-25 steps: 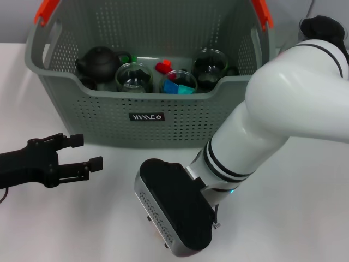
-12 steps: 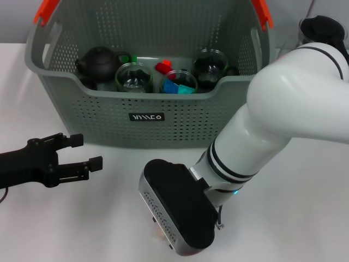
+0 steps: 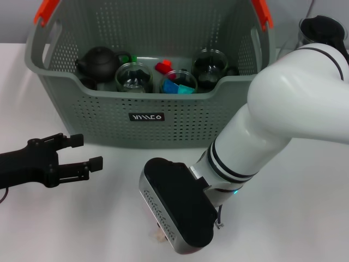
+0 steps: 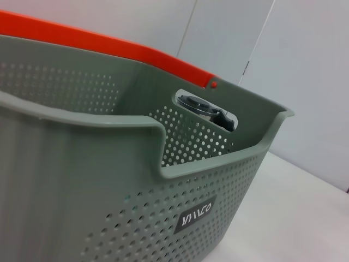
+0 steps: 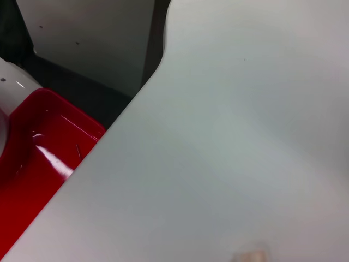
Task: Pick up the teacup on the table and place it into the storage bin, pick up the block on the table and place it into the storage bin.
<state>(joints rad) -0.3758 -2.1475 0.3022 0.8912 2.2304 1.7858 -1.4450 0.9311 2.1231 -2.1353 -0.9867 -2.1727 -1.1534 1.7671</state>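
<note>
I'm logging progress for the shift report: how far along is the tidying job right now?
The storage bin already holds a dark teapot, glass cups and coloured blocks. The right gripper is low over the table's near edge, above a small pale thing that is mostly hidden, so a pickup seems underway. The left gripper waits open in front of the bin, holding nothing.
</note>
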